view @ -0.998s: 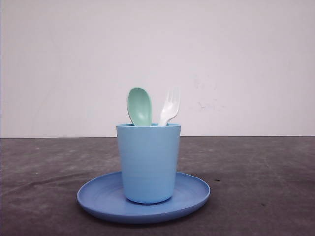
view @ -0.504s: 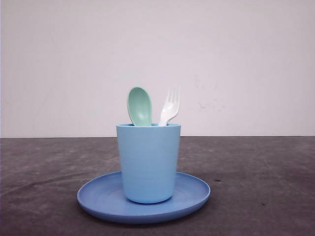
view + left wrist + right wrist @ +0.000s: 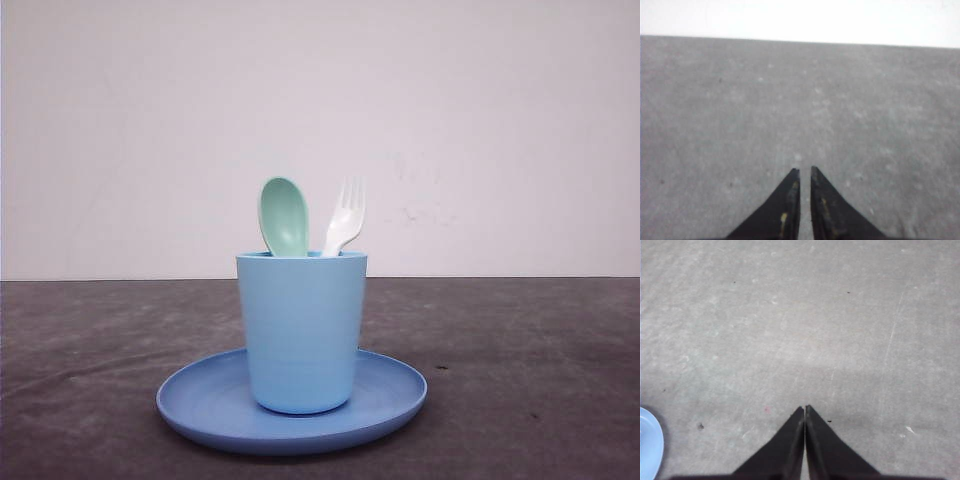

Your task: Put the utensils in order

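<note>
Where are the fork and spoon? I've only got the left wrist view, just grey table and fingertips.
Observer: Both stand in the light blue cup, heads up: the mint-green spoon on the left, the white fork on the right.
Operator: Cup on the bare table?
Observer: No, it sits upright on a round blue plate.
Operator: Right gripper holding anything?
Observer: No. The right gripper is shut with nothing between its tips, over bare table, with the plate's rim at the edge of its wrist view.
</note>
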